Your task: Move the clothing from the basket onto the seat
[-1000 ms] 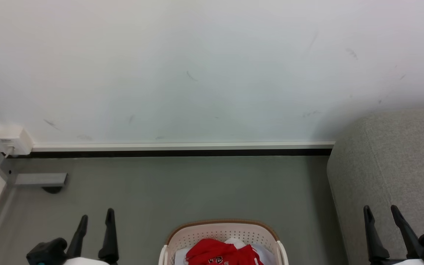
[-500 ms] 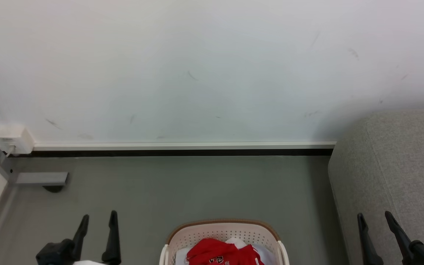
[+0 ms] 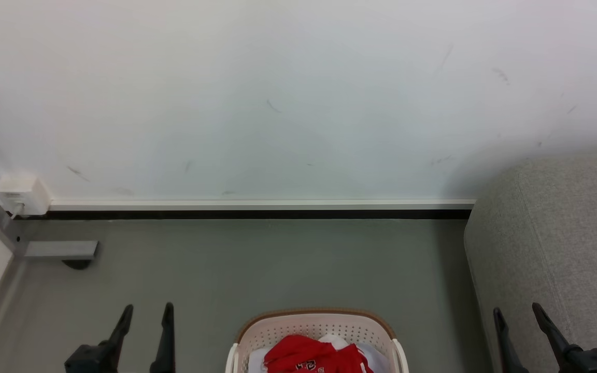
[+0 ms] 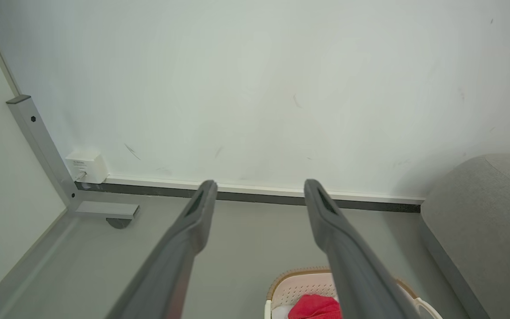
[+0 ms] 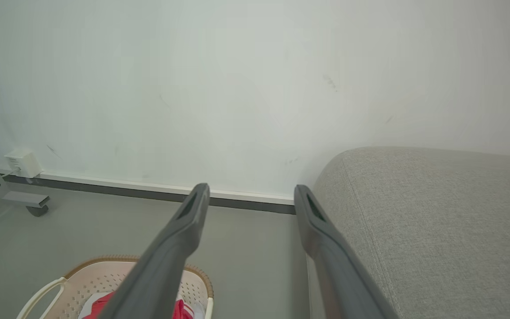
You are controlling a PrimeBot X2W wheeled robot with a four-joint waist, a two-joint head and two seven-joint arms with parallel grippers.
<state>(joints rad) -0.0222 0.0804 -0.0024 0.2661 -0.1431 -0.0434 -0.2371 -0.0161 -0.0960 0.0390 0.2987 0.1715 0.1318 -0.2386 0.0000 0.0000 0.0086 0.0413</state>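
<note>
Grey floor (image 3: 298,259) at the wall: clothing (image 3: 303,357) heaped in the basket (image 3: 319,329), seat (image 3: 563,233) to our right, both sets of jaws spread and empty, so we risk clipping the rim or dragging the basket along if a garment snags.

My left pincer (image 4: 259,185) has dark fingers wide apart; past them a cream perforated plastic basket (image 4: 297,287) w/ bright-red soft clothing (image 4: 314,309) inside, grey fabric seat (image 4: 489,212) nearby.
</note>
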